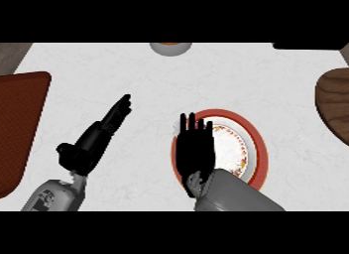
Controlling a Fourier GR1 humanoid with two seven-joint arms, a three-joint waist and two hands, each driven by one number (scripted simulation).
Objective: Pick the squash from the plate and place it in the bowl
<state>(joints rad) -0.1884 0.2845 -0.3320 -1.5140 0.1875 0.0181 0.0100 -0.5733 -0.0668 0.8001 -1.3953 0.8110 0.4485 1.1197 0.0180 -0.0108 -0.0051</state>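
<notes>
- No squash shows anywhere in the head view, so we cannot tell its exact place or which way its long axis lies. We judge that it lies on the plate [257, 149], hidden under the right hand, but this is only a guess from the task.
- The plate has a red rim and a white middle with a small pattern. Its left part is covered by the right hand [197, 149] and the grey right forearm [236, 194], which come in from the lower edge.
- The right hand is directly above the plate's left half, with the fingers straight, close to each other and pointing away from the robot. They are not curled round anything that we can see, so we read this hand as spread flat, holding nothing.
- We cannot say if the right hand touches the plate or only hovers over it.
- The left hand [97, 134] is to the left of the plate, well apart from it, on the white counter [155, 79]. Its fingers are straight and point up and to the right; it holds nothing.
- The right hand is clearly the nearer one to the plate, so the pick belongs to it in our judgement.
- A grey bowl [170, 47] shows only partly at the top edge, far beyond the plate and a bit to its left.
- A dark red board [16, 129] lies at the left, and a wooden board [342, 106] at the right edge.
</notes>
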